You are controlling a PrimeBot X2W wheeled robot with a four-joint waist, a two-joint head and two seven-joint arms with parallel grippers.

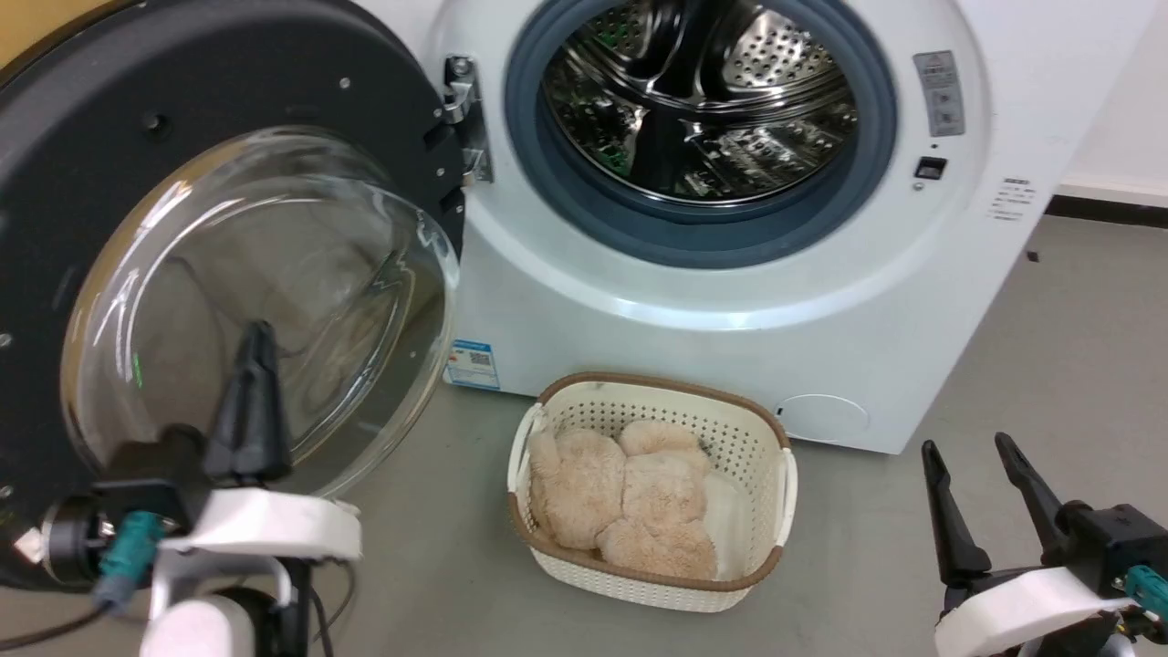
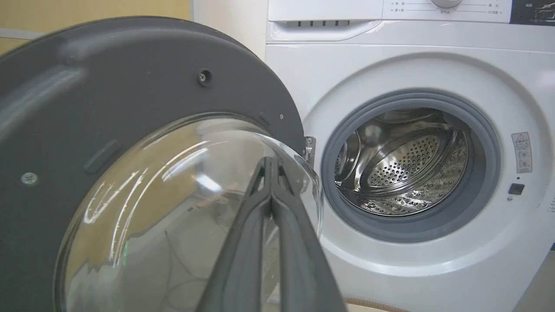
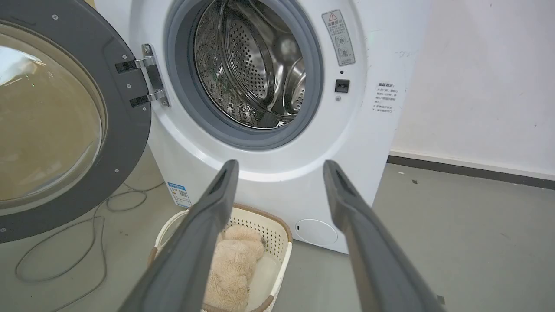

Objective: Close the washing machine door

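Black washing machine door (image 1: 255, 255) gapes open; left end effector (image 1: 258, 336), pressed together, must swing it shut; right end effector (image 1: 967, 444) spread

The large round black glass-centred door (image 1: 274, 246), left of the big white front-loading washing machine (image 1: 730, 310), is cut off by the head view's left edge; the left pincer (image 1: 258, 339) hides part of its lower rim. The grey label (image 1: 940, 91) right of the machine's drum (image 1: 712, 109) is unreadably small. A finger (image 3: 195, 242) of the right pincer (image 3: 280, 164) hides part of the cream perforated basket (image 3: 273, 229).
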